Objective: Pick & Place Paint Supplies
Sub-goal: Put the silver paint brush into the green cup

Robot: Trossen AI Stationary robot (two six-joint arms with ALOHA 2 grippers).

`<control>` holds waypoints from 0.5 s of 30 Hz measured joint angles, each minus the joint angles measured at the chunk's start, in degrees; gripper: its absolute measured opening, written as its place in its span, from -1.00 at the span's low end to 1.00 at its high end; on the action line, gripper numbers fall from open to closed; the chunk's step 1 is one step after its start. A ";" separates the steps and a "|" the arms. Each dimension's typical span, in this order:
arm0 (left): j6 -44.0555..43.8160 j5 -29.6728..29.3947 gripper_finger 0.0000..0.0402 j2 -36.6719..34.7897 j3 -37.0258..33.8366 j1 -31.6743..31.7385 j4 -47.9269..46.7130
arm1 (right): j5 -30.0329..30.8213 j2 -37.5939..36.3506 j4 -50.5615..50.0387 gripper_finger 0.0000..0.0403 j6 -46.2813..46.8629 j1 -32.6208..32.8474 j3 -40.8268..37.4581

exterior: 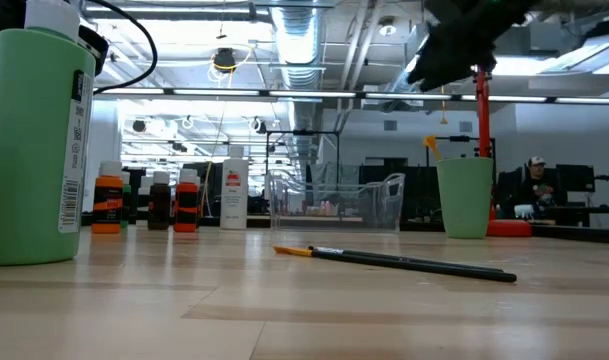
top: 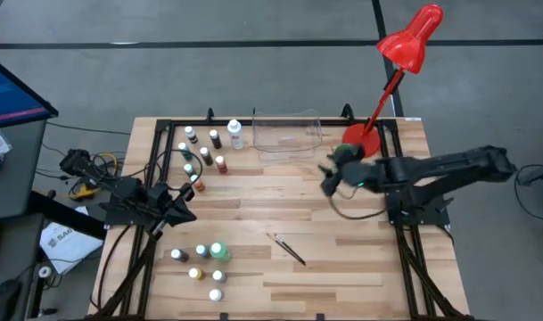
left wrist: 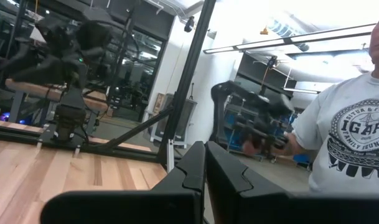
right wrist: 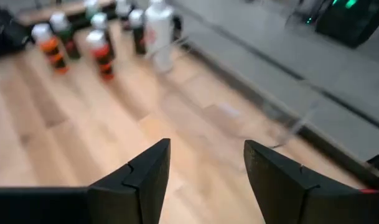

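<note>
1. High view: the right tool (top: pixel 327 178) hangs over the back half of the wooden surface (top: pixel 342 267), just in front of the clear plastic tray (top: pixel 287 134) and beside the green cup (top: pixel 347 157), with nothing seen in its grasp. The nearest loose supplies, two thin dark brushes (top: pixel 288 249), lie toward the front from that tool, their long axes slanting from back-left to front-right. The left tool (top: pixel 184 201) waits at the left side between two clusters of small white-capped bottles, one at the back (top: pixel 204 152) and one at the front (top: pixel 204 263). Judged from here, the right arm is the nearer one to the brushes.

2. Low view: the two brushes lie flat across the surface, pale tips to one end and dark handles to the other. A tall green bottle (exterior: pixel 36 145) stands close to the lens; small orange and brown bottles (exterior: pixel 149 203) and a tall white bottle (exterior: pixel 234 195) line the far side near the tray (exterior: pixel 334 200) and cup (exterior: pixel 464 195). The right arm looms dark overhead.

3. Left wrist view: the left tool's fingers (left wrist: pixel 195 171) are pressed together, empty, pointing off the surface toward the room, where a person in a grey printed shirt stands.

4. Right wrist view: the right tool's fingers (right wrist: pixel 145 174) stand apart around bare wood, holding nothing; the back bottles (right wrist: pixel 102 37) lie ahead, well apart.
</note>
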 joint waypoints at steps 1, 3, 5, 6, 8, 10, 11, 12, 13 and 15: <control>-0.01 0.00 -0.99 0.02 -0.01 0.00 -0.01 | -0.77 2.78 -1.36 -0.01 1.69 0.91 1.92; -0.01 0.00 -0.99 0.00 0.00 0.00 0.01 | -2.92 8.55 -3.58 -0.01 5.05 2.38 5.83; -0.01 0.00 -0.99 0.00 0.00 0.01 0.01 | -5.41 13.87 -5.53 -0.01 8.21 3.51 9.52; -0.01 -0.02 -0.99 0.00 0.01 0.02 0.01 | -6.81 16.50 -5.96 -0.01 9.34 3.98 11.35; -0.01 0.00 -0.99 0.00 -0.01 0.02 0.01 | -9.52 21.23 -6.56 -0.01 10.99 4.88 14.64; -0.01 0.00 -0.99 0.00 -0.01 0.02 0.01 | -11.74 25.91 -6.91 -0.01 12.32 5.58 17.46; -0.01 0.00 -0.99 0.00 -0.01 0.02 0.01 | -13.19 28.03 -6.95 -0.01 12.89 5.87 18.68; -0.01 -0.01 -0.99 0.00 -0.01 0.01 0.01 | -14.79 30.04 -7.23 -0.01 13.27 5.94 19.96; -0.01 0.00 -0.99 0.01 0.00 0.02 0.01 | -16.66 32.04 -7.18 -0.01 13.38 5.96 21.24; -0.01 0.00 -0.99 0.00 -0.01 0.02 0.01 | -20.66 35.56 -7.23 -0.01 13.41 5.92 23.68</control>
